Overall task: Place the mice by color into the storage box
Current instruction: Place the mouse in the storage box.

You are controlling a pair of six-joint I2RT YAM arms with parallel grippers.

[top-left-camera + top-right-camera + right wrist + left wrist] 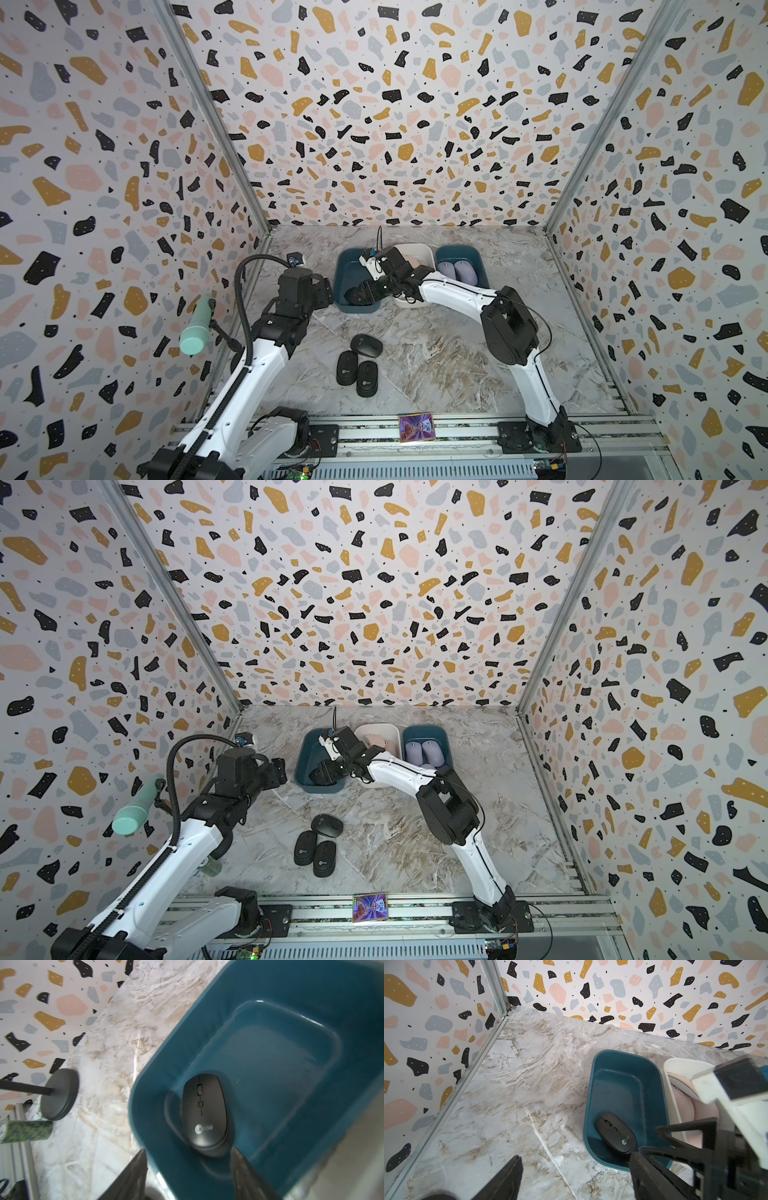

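r gripper (189, 1150) apart by matte black oval mouse (204, 1111), white logo, in teal bin (270, 987); l gripper (575, 1157) apart.

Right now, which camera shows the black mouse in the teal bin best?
Right wrist: the black mouse is close, central and unobstructed, lying in the teal bin, though slightly blurred. The left wrist shows the mouse smaller but sharper. In both top views the right arm covers it.
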